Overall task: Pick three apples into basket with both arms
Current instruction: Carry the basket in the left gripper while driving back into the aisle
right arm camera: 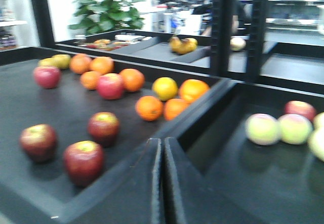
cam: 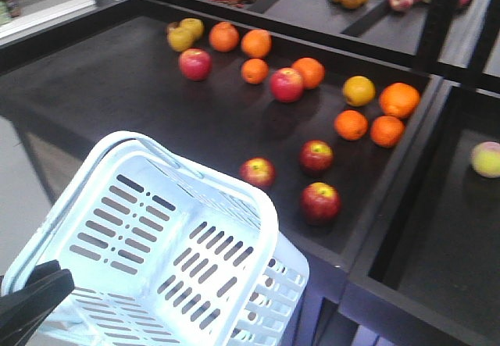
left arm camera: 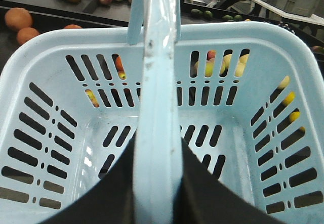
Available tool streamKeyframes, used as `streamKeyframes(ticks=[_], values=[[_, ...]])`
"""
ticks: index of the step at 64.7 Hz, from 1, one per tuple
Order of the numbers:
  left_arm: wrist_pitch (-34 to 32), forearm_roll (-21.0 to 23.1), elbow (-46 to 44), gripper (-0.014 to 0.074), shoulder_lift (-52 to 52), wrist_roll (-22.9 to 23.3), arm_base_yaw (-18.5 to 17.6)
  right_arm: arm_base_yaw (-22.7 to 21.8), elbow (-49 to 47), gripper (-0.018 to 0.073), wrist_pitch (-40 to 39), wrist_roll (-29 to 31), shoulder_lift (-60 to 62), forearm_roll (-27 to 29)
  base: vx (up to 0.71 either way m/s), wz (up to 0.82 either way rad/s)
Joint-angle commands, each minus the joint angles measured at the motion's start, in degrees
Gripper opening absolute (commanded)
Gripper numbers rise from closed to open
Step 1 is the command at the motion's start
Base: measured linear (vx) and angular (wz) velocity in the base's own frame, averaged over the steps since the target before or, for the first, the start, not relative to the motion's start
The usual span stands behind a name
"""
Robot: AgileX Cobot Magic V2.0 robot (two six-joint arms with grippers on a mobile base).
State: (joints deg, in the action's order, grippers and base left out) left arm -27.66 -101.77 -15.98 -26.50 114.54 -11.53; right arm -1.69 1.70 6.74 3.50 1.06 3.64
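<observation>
Your left gripper (left arm camera: 158,150), a matte black plastic claw, shows you two broad, smooth fingers (left arm camera: 96,204) whose inner edges curve outward toward the base. In the front view it reads as a dark, angular wedge with a slight sheen. Your right gripper (right arm camera: 162,143) is the same plain black: two long, flat-faced fingers (right arm camera: 131,193) tapering to blunt tips, their edges catching a thin line of light.

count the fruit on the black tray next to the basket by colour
red apples: 5
orange fruits: 7
yellow fruits: 3
total: 15
</observation>
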Motion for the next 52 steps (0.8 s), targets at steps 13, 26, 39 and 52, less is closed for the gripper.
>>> streamKeyframes(ticks=[13, 26, 39, 52], values=[[1.68, -2.57, -1.98, -0.0007, 0.02, 0.80, -0.42, -0.10, 0.71, -0.0008, -4.18, 0.35, 0.16, -0.48, -0.12, 0.47], [1.68, -2.57, -1.98, -0.0007, 0.02, 0.80, -0.42, -0.10, 0.71, -0.0008, -4.18, 0.35, 0.16, -0.48, -0.12, 0.46], [1.68, -2.57, -1.98, -0.0007, 0.02, 0.80, -0.42, -0.10, 0.71, -0.0008, -4.18, 0.35, 0.16, -0.48, -0.11, 0.44], [1.68, -2.57, -1.98, -0.0007, 0.02, 0.80, -0.42, -0.10, 0.71, -0.0008, -4.18, 0.35, 0.16, -0.48, -0.10, 0.40]])
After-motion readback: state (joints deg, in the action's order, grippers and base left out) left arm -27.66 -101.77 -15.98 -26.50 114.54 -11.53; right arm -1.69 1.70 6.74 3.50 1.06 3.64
